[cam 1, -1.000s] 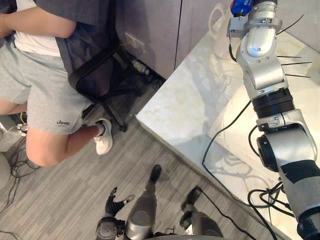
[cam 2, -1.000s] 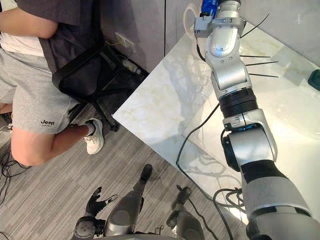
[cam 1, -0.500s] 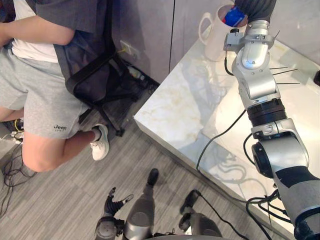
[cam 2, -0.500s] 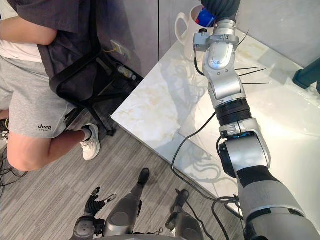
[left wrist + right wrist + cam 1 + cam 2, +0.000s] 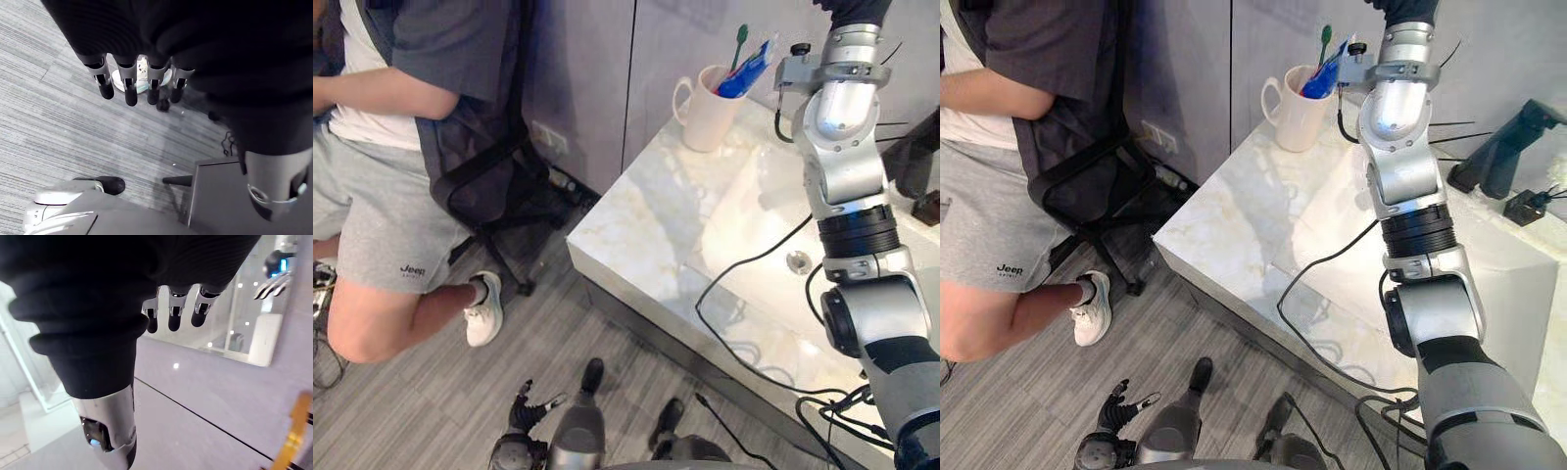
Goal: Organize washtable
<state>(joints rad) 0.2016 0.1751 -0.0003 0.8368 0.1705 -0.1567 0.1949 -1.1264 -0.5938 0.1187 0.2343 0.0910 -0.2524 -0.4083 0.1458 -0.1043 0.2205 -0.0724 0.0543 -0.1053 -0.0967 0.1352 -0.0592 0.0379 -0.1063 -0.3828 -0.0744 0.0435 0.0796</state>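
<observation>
Mug: white ceramic mug point(image 5: 709, 119) stands upright at the marble desk's point(image 5: 646, 215) 11 o'clock corner, corralling a blue tube point(image 5: 744, 73) and a green toothbrush point(image 5: 740, 39).
Right hand point(image 5: 175, 313): fingers straight, empty, raised at 1 o'clock, apparently clear of the mug.
Left hand point(image 5: 128, 81): relaxed, empty, hanging floorward.

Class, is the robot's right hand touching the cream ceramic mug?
Apart. The right wrist view shows the right hand with straight fingers in free air, clear of the cream ceramic mug.

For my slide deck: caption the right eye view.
White mug with green toothbrush and blue tube at the marble washtable's far corner; a person sits nearby.
</observation>
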